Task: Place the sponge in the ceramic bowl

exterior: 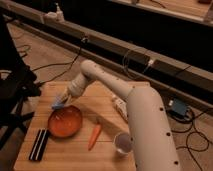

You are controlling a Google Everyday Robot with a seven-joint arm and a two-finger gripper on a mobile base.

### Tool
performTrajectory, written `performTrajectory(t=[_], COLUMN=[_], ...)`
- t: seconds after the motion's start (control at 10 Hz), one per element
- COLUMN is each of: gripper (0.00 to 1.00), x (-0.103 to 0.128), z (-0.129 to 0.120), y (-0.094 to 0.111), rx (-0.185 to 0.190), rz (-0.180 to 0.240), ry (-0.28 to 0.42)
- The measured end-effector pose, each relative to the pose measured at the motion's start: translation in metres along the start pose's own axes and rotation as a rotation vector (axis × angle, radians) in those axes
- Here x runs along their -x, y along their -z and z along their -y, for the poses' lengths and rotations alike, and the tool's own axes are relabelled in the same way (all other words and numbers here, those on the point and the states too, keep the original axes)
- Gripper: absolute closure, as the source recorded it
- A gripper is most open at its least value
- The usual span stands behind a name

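The ceramic bowl [65, 122], a wide orange-red dish, sits on the left part of the wooden table [105, 155]. My arm reaches from the lower right, bends over the table's far side and comes down to the gripper [62, 101]. The gripper hangs just above the bowl's far-left rim, shut on the light-blue sponge [58, 105], which sticks out at its tip. I cannot tell if the sponge touches the rim.
An orange carrot [94, 136] lies right of the bowl. A small white cup [122, 143] stands near the arm, with a white box [119, 106] behind it. A black flat object [39, 144] lies at the front left. Cables cross the floor, and a dark chair [15, 85] stands at the left.
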Motion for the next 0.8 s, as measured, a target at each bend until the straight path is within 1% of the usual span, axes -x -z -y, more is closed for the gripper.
performTrajectory(t=[0.3,0.6,0.7,0.8], gripper=[1.0,1.0,1.0,1.0], x=[-0.001,0.016,0.025,0.031], z=[0.001,0.001,-0.003,-0.004], y=[-0.001,-0.005,-0.004,-0.003], rx=[0.0,0.086,0.104,0.104], rz=[0.001,0.035,0.031,0.025], ry=[0.003,0.064,0.073,0.072])
